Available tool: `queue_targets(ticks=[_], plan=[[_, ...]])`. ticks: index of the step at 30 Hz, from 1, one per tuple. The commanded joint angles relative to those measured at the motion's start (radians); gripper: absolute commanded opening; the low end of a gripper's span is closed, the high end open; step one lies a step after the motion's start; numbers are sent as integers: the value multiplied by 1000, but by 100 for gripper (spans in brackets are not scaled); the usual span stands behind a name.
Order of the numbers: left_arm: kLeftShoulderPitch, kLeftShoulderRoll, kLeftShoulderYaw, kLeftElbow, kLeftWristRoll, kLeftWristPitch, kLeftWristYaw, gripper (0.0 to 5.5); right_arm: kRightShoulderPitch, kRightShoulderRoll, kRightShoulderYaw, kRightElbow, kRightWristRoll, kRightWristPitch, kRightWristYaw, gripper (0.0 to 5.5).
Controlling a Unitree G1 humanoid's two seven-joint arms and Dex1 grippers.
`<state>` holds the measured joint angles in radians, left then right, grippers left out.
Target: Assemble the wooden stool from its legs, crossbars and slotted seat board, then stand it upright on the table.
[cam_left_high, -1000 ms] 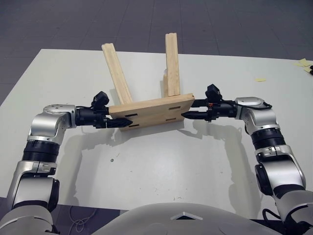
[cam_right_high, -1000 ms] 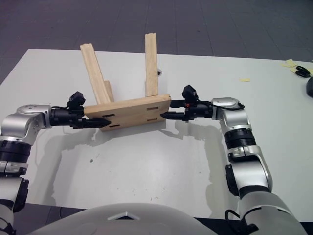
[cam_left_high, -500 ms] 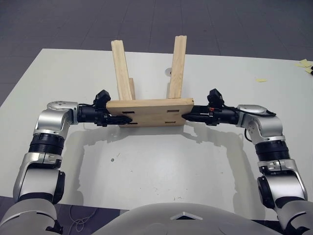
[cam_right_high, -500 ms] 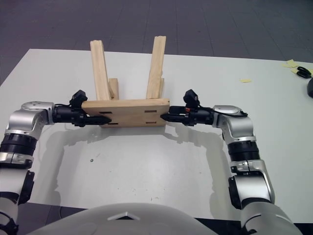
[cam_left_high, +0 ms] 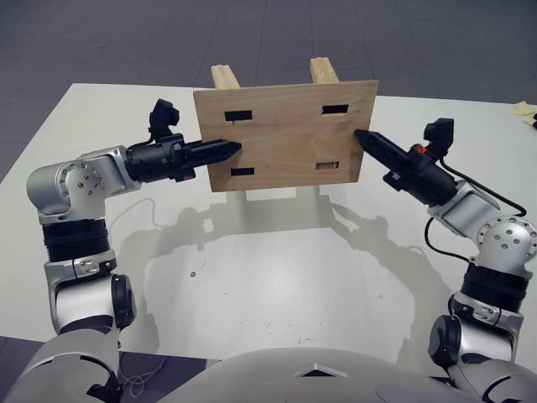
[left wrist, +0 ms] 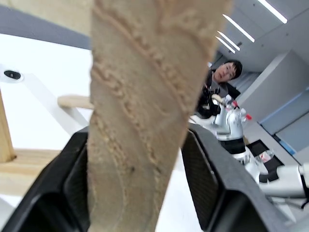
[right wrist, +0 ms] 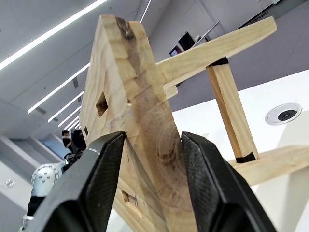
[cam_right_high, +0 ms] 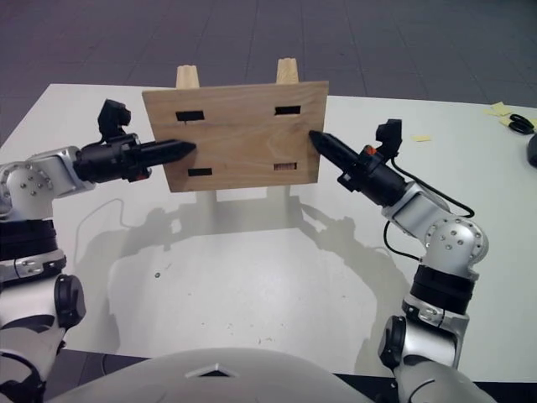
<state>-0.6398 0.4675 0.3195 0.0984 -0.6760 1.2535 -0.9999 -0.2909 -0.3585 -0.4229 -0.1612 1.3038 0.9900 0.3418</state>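
Nearest, a bare stretch of white table [cam_left_high: 277, 277], crossed by shadows. Above it, two grippers and one slotted seat board [cam_left_high: 285, 134] carried between them, tipped up on edge with the flat top face turned toward the head camera. Clamped at the board's left edge by the left gripper [cam_left_high: 225, 149]: jaws narrowed to the thickness of the wood, one black finger [left wrist: 67, 183] pressed to each face, as seen from the left wrist. Clamped likewise at the right edge by the right gripper [cam_left_high: 366, 137], a little higher up, jaws just as narrow, with fingers [right wrist: 96, 193] hugging both sides of the end grain. Counted on the board: four slots [cam_left_high: 238, 115], two in an upper row and two in a lower row, the lower right one showing pale wood inside. Behind the board, two legs [cam_left_high: 221, 76] with ends poking above its top edge, pointing away from the robot; from the right wrist, one short crossbar [right wrist: 234, 111] joining an upper leg to a lower one. Contact between legs and table: cannot tell. Farther back, one round grommet [right wrist: 285, 115] set in the tabletop, and toward the far right corner, a few yellow notes [cam_left_high: 447, 137] lying flat.
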Motion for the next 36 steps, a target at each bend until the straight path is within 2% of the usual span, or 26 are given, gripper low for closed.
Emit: queue_targets(ticks=[1,3,4,7,15,16,21,26,30,35,36], plan=[[-275,-252,307,19,94,169,558,224,-15,123,62,-291,545,-225,-529,179],[-307,-312,364,19,102,168,639,218,-69,139,66,-303,535,-275,-578,161],[-323,-342,389,20,109,166,684,215,-108,141,56,-290,515,-300,-600,197],[-357,-408,439,23,123,164,793,200,-184,120,17,-227,456,-349,-606,248],[-430,-483,558,74,79,127,993,184,-150,125,38,-230,432,-395,-572,366],[-431,-477,575,94,78,115,1022,221,-141,130,46,-238,429,-401,-570,380],[-410,-453,645,176,52,59,1130,311,-104,147,91,-267,403,-435,-563,469],[-352,-492,637,129,-32,118,1129,399,-99,157,124,-262,355,-464,-564,540],[-284,-454,526,103,-83,215,1041,465,-102,147,135,-244,314,-471,-559,540],[-248,-296,352,144,-113,264,862,536,-126,101,103,-201,296,-466,-525,540],[-249,-265,317,154,-120,262,817,536,-130,94,99,-196,292,-466,-520,540]])
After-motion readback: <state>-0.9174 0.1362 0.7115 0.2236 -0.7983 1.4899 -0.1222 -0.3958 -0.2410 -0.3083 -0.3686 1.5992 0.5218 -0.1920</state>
